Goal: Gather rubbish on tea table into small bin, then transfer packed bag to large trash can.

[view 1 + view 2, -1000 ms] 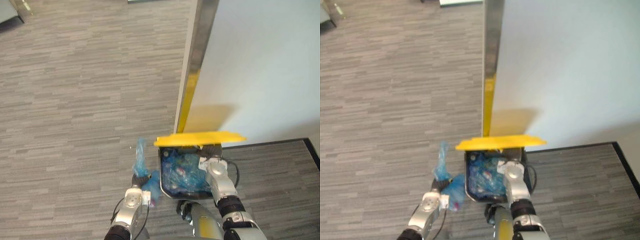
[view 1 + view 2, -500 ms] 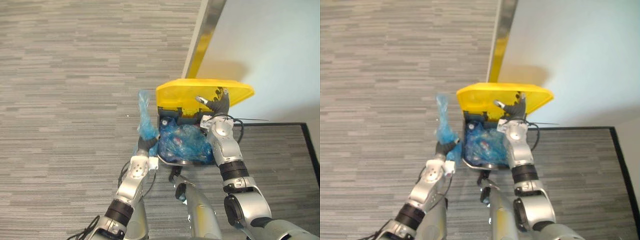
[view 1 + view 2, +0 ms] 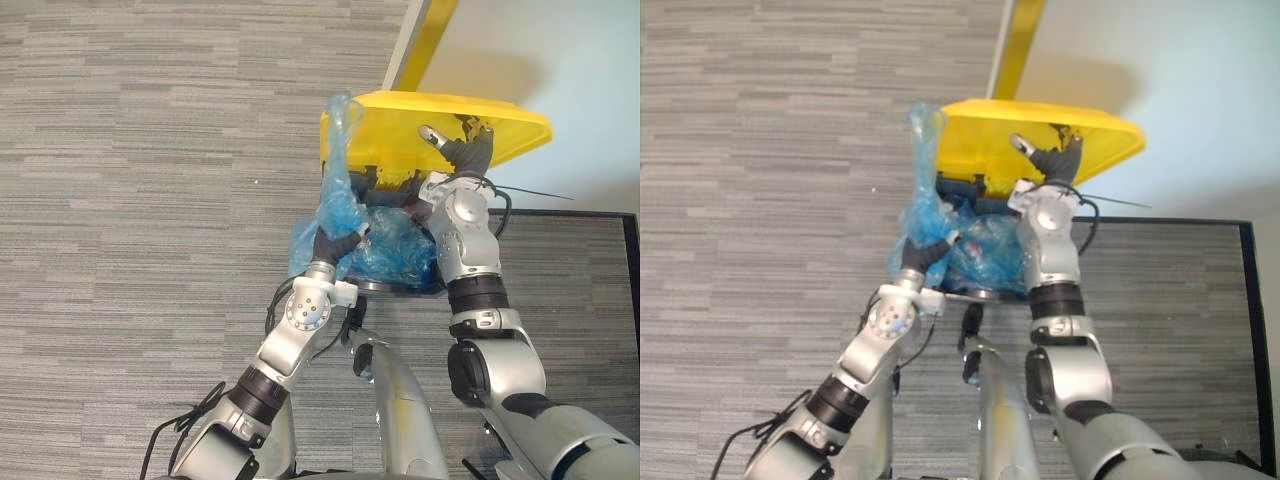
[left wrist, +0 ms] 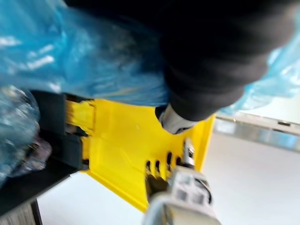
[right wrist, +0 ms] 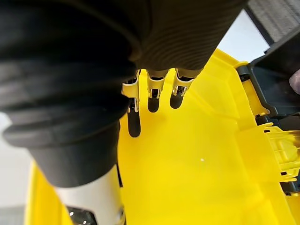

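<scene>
Now the lid [image 3: 400, 125] stands higher, propped by the right hand [image 3: 468, 155], fingers straight. The left hand [image 3: 338, 243], clamped on the bag [image 3: 333, 195], has brought it to the bin [image 3: 395, 286] rim. Drop-in looks clear.

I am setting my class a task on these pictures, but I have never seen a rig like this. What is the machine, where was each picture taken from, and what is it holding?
This is a humanoid robot with two silver arms that end in fingered hands. The two wide pictures come from a stereo camera on its head, looking down. The two close ones come from cameras on its wrists. On the grey carpet floor, by a white wall, stands a large trash can with a yellow lid. The right hand props the lid open with straight fingers. The left hand grips the neck of a blue bag at the can's left edge.
</scene>
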You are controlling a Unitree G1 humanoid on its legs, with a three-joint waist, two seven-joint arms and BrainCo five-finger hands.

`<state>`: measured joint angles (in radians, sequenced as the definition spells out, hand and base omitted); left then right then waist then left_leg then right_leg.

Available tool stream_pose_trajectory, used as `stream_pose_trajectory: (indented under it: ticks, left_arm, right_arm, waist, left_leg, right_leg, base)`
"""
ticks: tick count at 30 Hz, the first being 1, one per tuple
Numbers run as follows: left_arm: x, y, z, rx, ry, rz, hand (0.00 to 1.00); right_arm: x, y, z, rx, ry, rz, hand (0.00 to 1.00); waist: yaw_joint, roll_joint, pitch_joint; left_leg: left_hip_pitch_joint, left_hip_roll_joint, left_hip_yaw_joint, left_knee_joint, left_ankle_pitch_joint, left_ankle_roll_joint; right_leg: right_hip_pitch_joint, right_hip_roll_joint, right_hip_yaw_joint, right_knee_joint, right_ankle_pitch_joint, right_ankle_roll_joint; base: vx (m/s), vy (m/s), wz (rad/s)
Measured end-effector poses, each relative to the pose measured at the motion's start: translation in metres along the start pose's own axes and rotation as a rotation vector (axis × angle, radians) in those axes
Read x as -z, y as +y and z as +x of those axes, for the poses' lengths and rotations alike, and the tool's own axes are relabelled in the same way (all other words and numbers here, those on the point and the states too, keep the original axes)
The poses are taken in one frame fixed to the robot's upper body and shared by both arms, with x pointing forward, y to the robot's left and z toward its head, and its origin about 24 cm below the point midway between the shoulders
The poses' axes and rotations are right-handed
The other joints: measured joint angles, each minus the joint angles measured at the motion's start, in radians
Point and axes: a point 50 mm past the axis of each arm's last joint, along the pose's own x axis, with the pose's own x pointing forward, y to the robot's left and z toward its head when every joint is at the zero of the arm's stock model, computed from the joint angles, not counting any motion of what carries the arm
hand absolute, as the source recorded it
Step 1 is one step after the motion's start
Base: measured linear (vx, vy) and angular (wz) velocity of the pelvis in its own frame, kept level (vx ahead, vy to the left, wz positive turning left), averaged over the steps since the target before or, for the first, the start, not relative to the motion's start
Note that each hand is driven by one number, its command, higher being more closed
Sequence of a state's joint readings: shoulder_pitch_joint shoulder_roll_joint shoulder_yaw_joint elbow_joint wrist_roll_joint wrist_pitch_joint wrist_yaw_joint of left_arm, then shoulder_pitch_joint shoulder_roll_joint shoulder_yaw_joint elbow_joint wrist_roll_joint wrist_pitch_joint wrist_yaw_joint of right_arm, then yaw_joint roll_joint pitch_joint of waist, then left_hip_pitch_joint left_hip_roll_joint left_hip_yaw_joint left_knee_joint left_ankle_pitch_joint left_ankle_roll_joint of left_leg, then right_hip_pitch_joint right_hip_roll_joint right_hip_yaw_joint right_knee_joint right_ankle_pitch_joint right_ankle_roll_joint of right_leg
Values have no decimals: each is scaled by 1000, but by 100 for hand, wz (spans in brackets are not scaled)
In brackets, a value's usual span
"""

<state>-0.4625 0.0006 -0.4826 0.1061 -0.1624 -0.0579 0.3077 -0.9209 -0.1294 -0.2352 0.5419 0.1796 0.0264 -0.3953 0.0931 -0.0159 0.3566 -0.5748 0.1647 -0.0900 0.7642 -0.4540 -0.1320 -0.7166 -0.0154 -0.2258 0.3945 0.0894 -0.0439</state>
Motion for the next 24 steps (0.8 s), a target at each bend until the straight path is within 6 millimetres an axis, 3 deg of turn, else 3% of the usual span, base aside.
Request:
stream_pose_trajectory:
  ticks: [9, 24]
  left_arm:
    - [-30, -24, 13, 105, -122, 8, 100]
    - [-73, -42, 3, 169, -306, -67, 100]
  right_arm:
    - [-2, 1, 3, 6, 13, 29, 0]
    - [8, 3, 4, -23, 60, 9, 0]
  waist:
    - [-16, -1, 0]
    - [-32, -1, -2]
  left_leg:
    - [29, -9, 35, -27, 9, -13]
    - [78, -19, 55, -73, 25, -3]
  right_leg:
    - [-1, -4, 31, -4, 12, -17]
    - [40, -10, 42, -30, 20, -17]
  base:
    - [43, 22, -7]
    - [6, -11, -1]
